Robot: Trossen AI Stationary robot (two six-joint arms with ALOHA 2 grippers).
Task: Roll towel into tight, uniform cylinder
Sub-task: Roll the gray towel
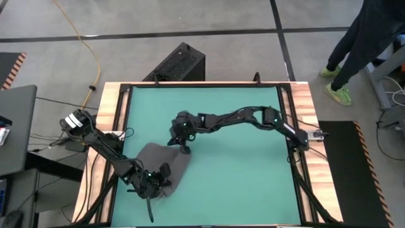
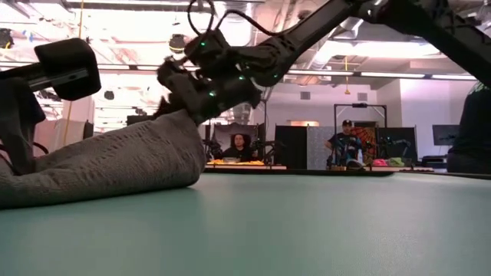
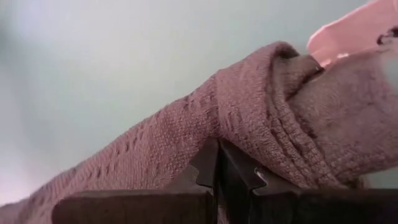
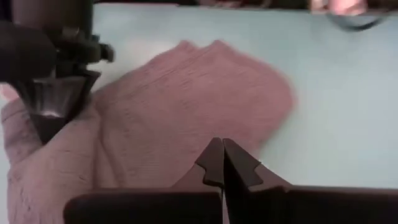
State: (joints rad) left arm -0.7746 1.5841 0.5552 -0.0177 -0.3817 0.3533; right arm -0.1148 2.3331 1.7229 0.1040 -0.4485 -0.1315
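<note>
Towel (image 1: 163, 164) sits lower left of the high view on the teal mat (image 1: 240, 158), bunched and folded over itself, not a neat cylinder. Left gripper (image 1: 154, 184) is at the towel's lower end, clenched on a fold of cloth per its wrist view. Right gripper (image 1: 184, 147) is at the towel's upper right corner, fingers pressed together; whether cloth is pinched I cannot tell. Rolling looks barely begun: shape loose, uneven, most tightening still left.

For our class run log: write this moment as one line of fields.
towel: bunched, unrolled, on teal mat | left gripper: shut on towel | right gripper: shut just above towel's far edge
</note>
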